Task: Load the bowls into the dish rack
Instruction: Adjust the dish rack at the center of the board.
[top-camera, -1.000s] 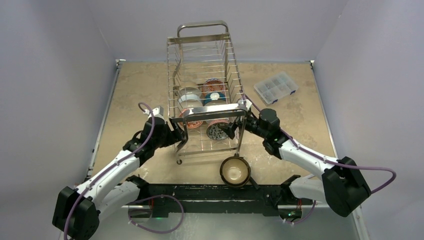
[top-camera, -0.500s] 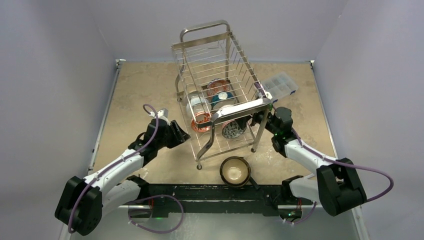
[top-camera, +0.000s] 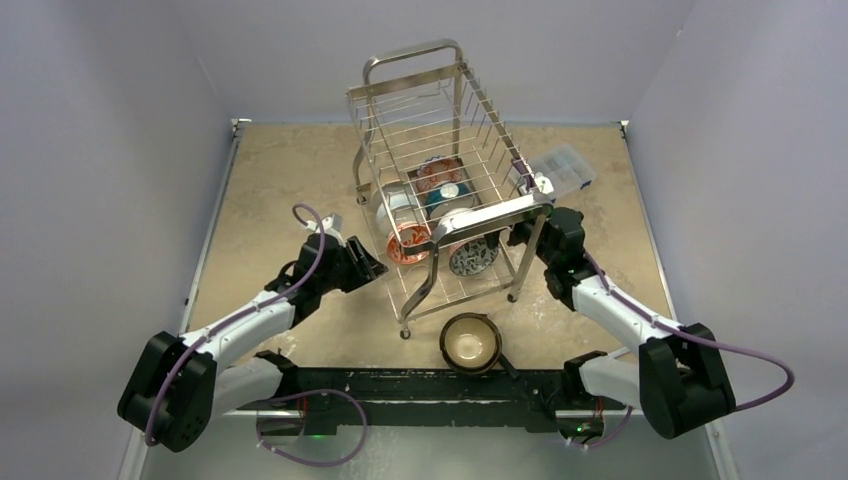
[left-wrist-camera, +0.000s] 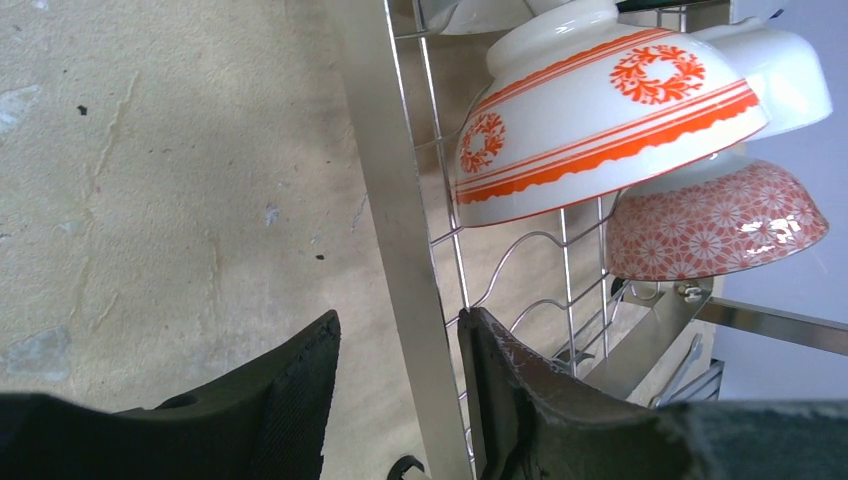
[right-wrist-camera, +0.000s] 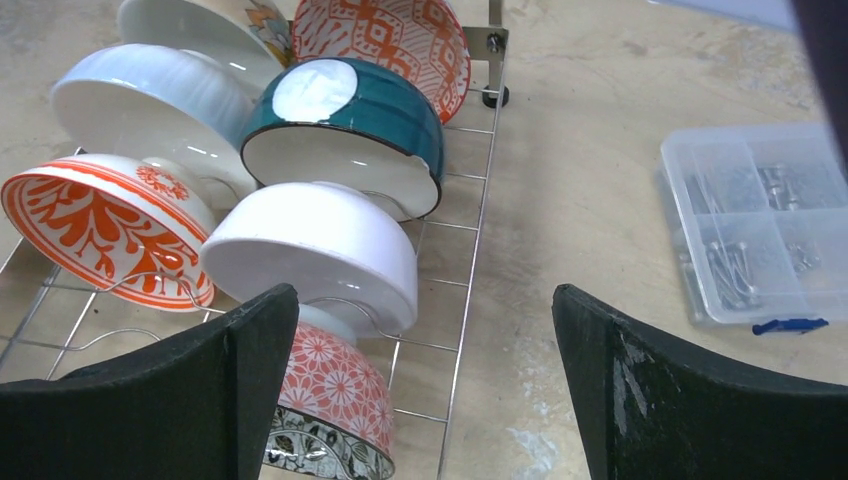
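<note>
Several bowls (right-wrist-camera: 315, 250) lie on edge in the lower tier of the dish rack (top-camera: 487, 213), packed in two rows. Among them are a white one, a teal one (right-wrist-camera: 350, 130), an orange-and-white patterned one (right-wrist-camera: 100, 225) and a red-flowered one (right-wrist-camera: 330, 385). A brown pan (top-camera: 470, 343) with a cream inside sits upright on the tabletop (top-camera: 280, 180) just in front of the dish rack, near its front legs.

The dish rack stands askew to the tabletop's edges. At its left side, the left fingers (left-wrist-camera: 300, 390) straddle a flat metal rail (left-wrist-camera: 405, 230). One finger touches it and a sliver of tabletop shows beside the other, so they are not yet clamped on it.

At the right end of the dish rack, the right fingers (right-wrist-camera: 230, 360) are spread wide and hold nothing, with the bowls in view between them. A clear compartment box (right-wrist-camera: 750, 225) lies on the tabletop just right of the dish rack.
</note>
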